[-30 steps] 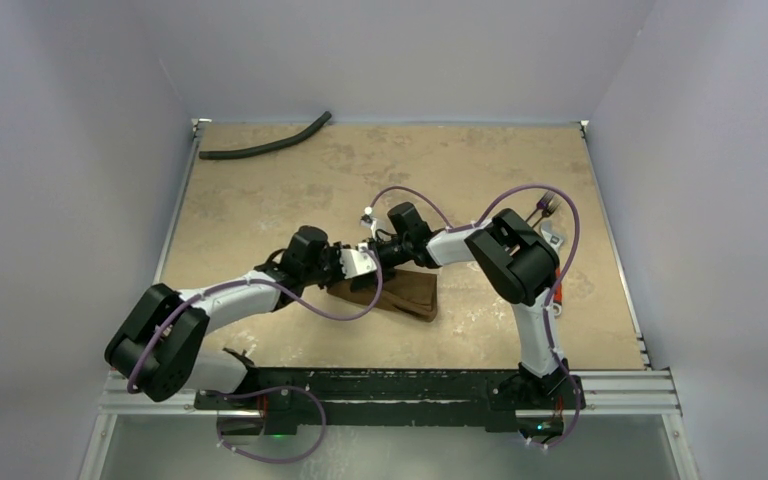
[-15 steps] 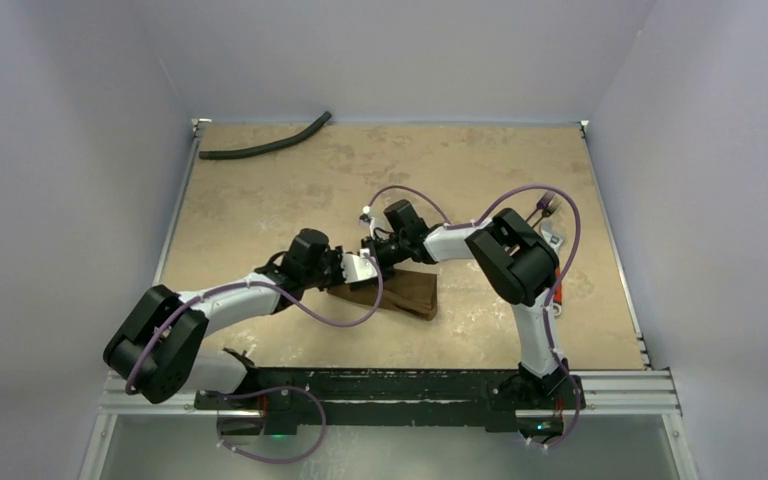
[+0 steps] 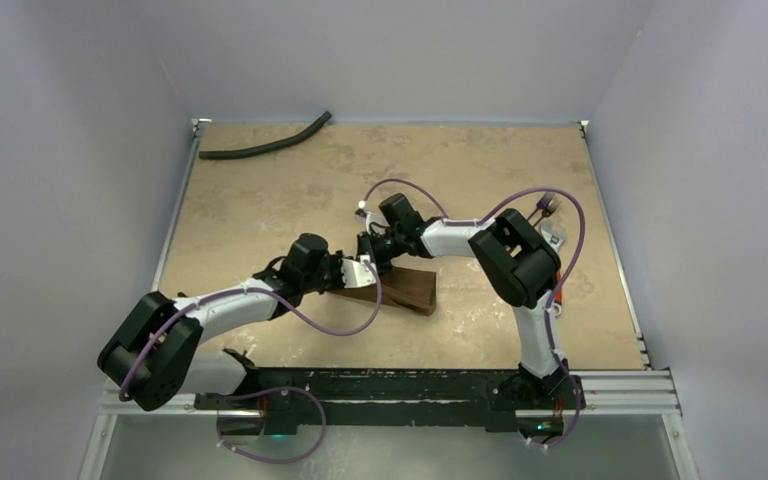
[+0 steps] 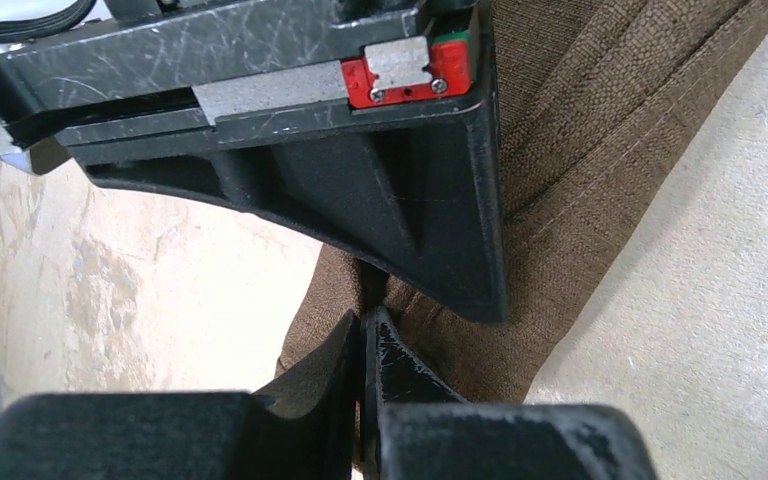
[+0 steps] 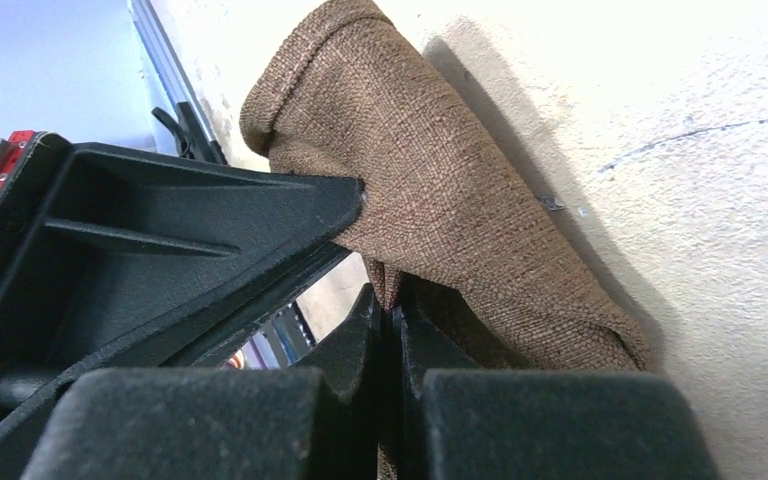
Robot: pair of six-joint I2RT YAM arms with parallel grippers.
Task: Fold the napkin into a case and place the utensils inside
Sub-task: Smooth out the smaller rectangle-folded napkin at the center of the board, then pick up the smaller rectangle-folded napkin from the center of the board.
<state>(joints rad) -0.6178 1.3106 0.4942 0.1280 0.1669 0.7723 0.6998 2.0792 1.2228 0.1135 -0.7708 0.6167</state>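
Top external view shows you the soft brown cloth napkin (image 3: 412,291), folded into a strip, near the desk's middle and a little toward the near edge. Its long axis runs left to right, and the right end angles slightly nearward. Both grippers meet at its left end. Your left gripper (image 3: 359,273) and right gripper (image 3: 369,250) each have their jaws pressed together on a pinch of the fabric, which the wrist views confirm. Slim dark purplish metal utensils (image 3: 543,211) lie by the right edge.
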